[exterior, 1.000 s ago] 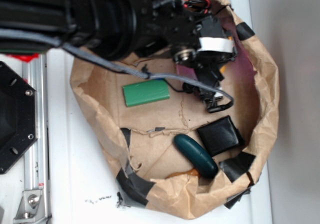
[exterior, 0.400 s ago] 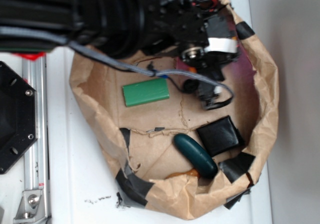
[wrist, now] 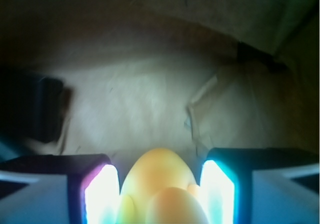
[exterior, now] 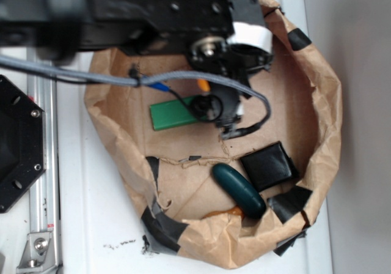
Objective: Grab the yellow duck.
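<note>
Gripper (wrist: 160, 194) sits clamped on the yellow duck (wrist: 157, 186), fingers (wrist: 102, 194) tight vs both sides. It's over the paper bag (exterior: 324, 133), by the green block (exterior: 171, 115).

A shallow basin of crumpled brown paper (exterior: 317, 121), patched along its rim with strips of black tape, sat on a white tabletop (exterior: 91, 225). The black robot arm (exterior: 146, 11) reached in from the upper left, with a grey cable (exterior: 91, 75) looping under it. Its black gripper (exterior: 227, 118) hung over the middle of the basin, overlapping the right end of a flat green rectangular block (exterior: 171, 114); its jaws could not be made out from this angle. Below it lay a square black pad (exterior: 269, 165) and, just beside that, a dark teal oblong object (exterior: 239, 191). A sliver of something orange (exterior: 223, 212) peeked out from under the teal object. A black plate (exterior: 18, 145) and a metal rail (exterior: 44, 164) stood at the left.
</note>
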`<state>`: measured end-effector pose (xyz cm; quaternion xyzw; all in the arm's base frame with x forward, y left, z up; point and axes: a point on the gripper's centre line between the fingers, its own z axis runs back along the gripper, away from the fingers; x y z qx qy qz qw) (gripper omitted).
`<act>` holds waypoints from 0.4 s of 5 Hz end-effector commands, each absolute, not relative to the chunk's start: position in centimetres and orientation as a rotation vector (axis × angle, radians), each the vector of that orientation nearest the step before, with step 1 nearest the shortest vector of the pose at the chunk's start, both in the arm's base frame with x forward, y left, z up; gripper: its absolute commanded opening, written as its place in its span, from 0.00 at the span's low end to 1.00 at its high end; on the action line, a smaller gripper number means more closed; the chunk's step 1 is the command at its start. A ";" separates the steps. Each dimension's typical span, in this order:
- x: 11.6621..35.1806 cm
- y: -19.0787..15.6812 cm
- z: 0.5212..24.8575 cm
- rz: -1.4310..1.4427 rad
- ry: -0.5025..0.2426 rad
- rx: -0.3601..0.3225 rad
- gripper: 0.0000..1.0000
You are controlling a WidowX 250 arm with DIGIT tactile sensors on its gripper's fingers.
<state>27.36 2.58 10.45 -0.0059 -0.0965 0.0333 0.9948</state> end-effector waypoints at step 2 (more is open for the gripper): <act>27.1 0.8 14.6 -0.040 -0.196 -0.006 0.00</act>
